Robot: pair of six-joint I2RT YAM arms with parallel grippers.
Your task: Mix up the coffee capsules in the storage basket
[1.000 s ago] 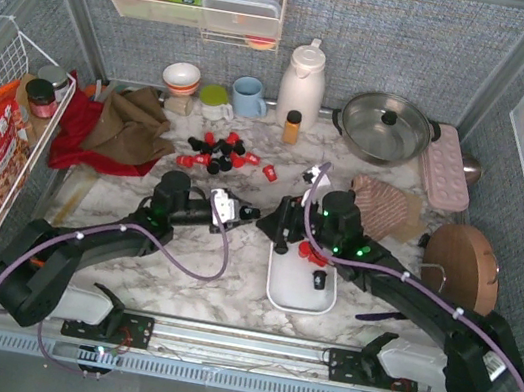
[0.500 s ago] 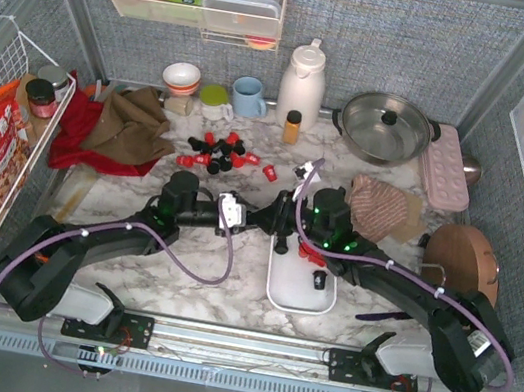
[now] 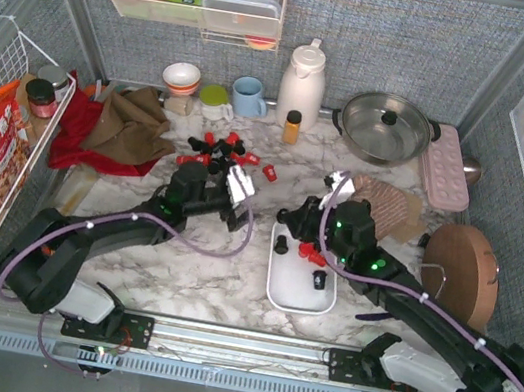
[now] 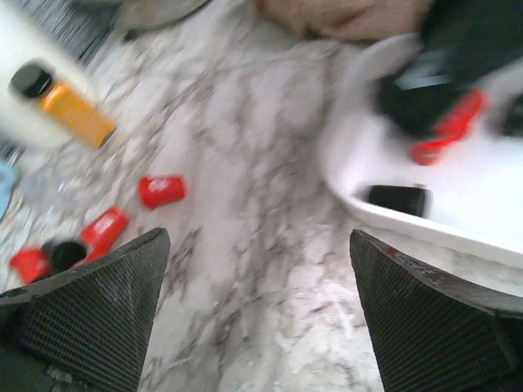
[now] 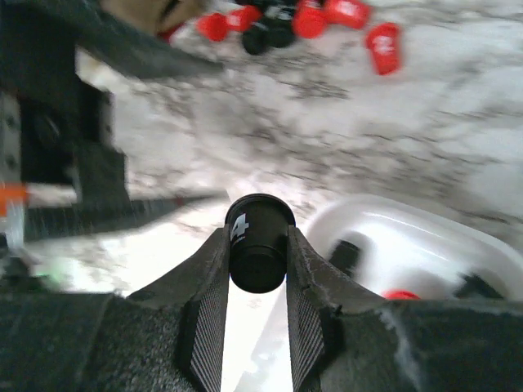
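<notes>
Though a few capsules [image 3: 307, 255] already sit in the basket [image 3: 296, 300], you are early in the job: from above I make out a red or two and two black ones on its floor, while the heap [image 3: 217, 154], red and black together, lies on the marble [image 3: 227, 281] at 11 o'clock from the basket, well apart from it. By my reckoning most of the carrying is left, and the colours inside cannot count as mixed until far more pods are in.

Your right pincer [image 5: 257, 242] is clamped on a black capsule [image 5: 257, 261], gripped by its sides between the jaws, its round end facing the wrist camera. In that view the basket's white rim curves in at 4 o'clock of the held pod, just beside it. From above the pod seems to be at the basket's 10 o'clock corner, and I cannot tell whether it hangs over the floor or over the rim. If it is short, a small shift towards 4 o'clock should bring it over the basket before you let go.

Your left pincer [image 4: 261, 278] stands wide apart with nothing between its jaws. Its wrist view is blurred, yet it shows the basket near at 2 o'clock and loose capsules at 9 to 10 o'clock, the nearest a red one. From above it hangs between heap and basket, the heap at 11 o'clock of it, so the next pick looks to be there
</notes>
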